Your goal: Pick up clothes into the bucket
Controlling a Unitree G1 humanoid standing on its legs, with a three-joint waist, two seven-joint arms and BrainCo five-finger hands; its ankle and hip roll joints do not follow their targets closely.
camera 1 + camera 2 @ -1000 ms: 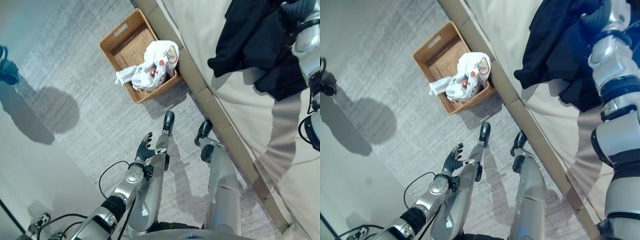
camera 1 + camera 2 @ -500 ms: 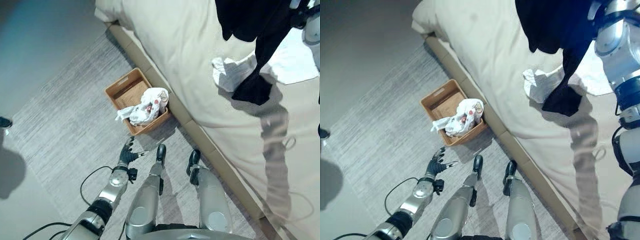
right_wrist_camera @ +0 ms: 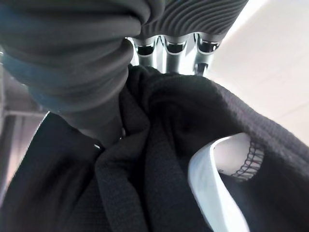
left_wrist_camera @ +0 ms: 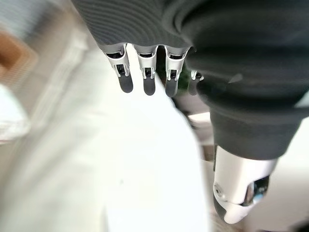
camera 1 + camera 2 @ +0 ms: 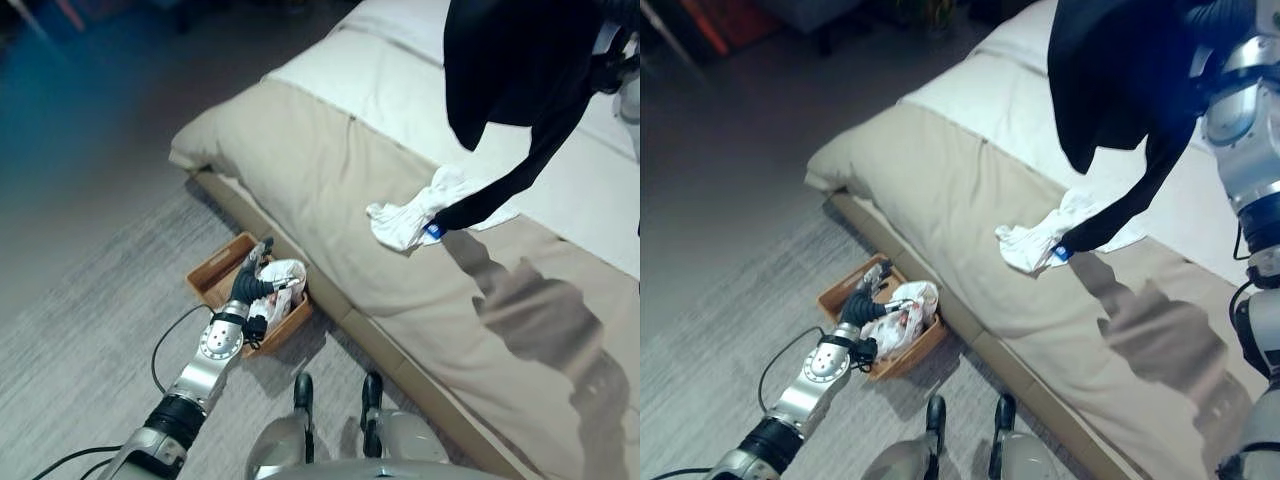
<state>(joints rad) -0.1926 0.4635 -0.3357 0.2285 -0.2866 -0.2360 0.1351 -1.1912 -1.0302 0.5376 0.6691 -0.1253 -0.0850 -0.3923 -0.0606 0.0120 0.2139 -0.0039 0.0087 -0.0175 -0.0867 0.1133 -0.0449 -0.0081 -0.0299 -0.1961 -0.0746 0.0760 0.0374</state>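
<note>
My right hand (image 3: 166, 48) is up high at the upper right of the head views, its fingers curled into a black garment (image 5: 1120, 80). The cloth is bunched against the palm in the wrist view, with a bit of white lining or label showing in a fold. The garment hangs well above the bed (image 5: 330, 190), one long dark sleeve or leg trailing down toward a crumpled white garment (image 5: 410, 215) that lies on the cover. From here I cannot tell whether the tip touches it.

My left hand (image 5: 252, 283) reaches out low on the left, over the wicker basket (image 5: 840, 290). Its fingers (image 4: 147, 79) are straight and apart, holding nothing. The basket sits on the floor just beside the bed's base, and a white patterned piece of clothing (image 5: 283, 290) already lies in its near end, spilling a little toward the rim.

The bed takes up most of the right side: a beige cover over the near part and the foot, a paler white sheet (image 5: 1010, 100) further up toward the head. The black garment throws a soft shadow on the beige cover near my right side. The bed's low base edge runs between the basket and the mattress.

The floor is a grey ribbed carpet (image 5: 90, 300), and the room darkens toward the far left corner, where I make out something reddish but cannot say what it is.
</note>
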